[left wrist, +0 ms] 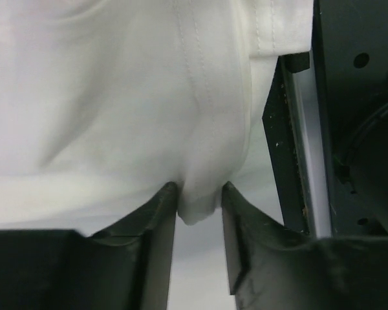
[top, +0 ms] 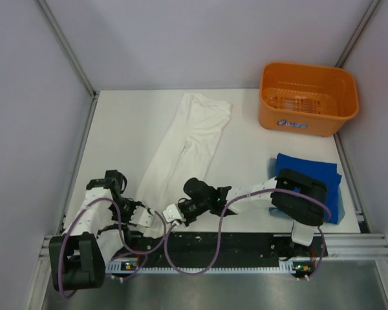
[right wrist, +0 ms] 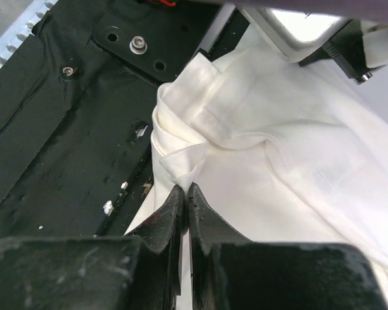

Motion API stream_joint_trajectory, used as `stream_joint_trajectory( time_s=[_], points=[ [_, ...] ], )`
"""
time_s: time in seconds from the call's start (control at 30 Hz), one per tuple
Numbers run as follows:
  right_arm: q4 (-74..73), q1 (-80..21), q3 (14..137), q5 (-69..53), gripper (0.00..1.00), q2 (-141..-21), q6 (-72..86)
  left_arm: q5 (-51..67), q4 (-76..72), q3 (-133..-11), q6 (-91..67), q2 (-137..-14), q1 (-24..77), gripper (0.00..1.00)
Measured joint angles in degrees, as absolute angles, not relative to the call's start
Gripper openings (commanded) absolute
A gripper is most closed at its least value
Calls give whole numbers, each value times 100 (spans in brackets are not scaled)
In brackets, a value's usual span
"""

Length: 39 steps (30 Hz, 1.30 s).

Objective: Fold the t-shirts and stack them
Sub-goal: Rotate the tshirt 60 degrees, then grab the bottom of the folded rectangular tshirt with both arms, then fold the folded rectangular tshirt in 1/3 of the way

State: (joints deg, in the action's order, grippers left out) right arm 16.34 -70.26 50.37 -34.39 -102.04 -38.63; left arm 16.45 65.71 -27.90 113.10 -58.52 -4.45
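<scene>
Left pincer on shirt (wrist-view only)

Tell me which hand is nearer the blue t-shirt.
Right. The right hand pinches the near hem of the white t-shirt, well left of the blue t-shirt; the left hand sits just farther left.

The long t-shirt lay down the middle of the bench, its near end at the left pincer and the right pincer. The basket sat at the back right, with the other t-shirt in front of it.
</scene>
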Motion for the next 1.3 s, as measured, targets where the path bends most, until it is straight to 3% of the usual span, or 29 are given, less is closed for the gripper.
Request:
stream_joint_trajectory(
  time_s=[0.07, 0.27, 0.47, 0.8, 1.03, 1.3],
  points=[
    [1619, -7019, 5037, -3448, 0, -10204, -3833, 1581, 6593, -2786, 11338, -5837, -438, 0],
    [1608, -6893, 4982, -3459, 0, -10143, -3583, 1605, 6805, -3072, 11378, -5996, -434, 0],
    [1693, -6331, 4713, -3352, 0, -9598, -3013, 2611, 7240, -4589, 11268, -6287, -434, 0],
    [1824, -5098, 4777, -2475, 0, -9231, -2353, 4038, 6541, -6390, 8967, -7660, -128, 0],
    [1927, -4322, 5227, -2060, 0, -9461, -2182, 3896, 5227, -7500, 6820, -9100, 580, 0],
    [1667, -3763, 5990, -1933, 0, -10348, -1894, 3229, 4740, -8602, 5487, -10591, 722, 0]
  ],
)
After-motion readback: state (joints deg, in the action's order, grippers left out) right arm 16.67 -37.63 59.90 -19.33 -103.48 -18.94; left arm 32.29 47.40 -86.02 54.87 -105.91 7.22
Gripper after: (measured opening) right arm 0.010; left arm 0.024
